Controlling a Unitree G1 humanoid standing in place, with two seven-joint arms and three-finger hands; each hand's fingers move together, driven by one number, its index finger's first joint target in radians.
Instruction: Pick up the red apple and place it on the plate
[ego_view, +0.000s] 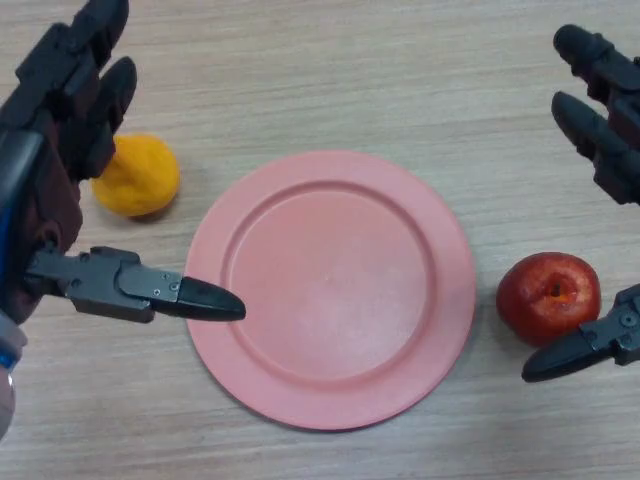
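Observation:
A red apple (548, 297) lies on the wooden table just right of a pink plate (330, 288) that holds nothing. My right hand (600, 120) is at the right edge, open, with its fingers above the apple and its thumb (580, 350) below it, not touching it. My left hand (60, 150) is at the left, open, with its thumb (150, 288) reaching to the plate's left rim.
An orange fruit (137, 177) lies left of the plate, partly behind my left hand's fingers. The wooden table (330, 80) stretches past the plate at the top.

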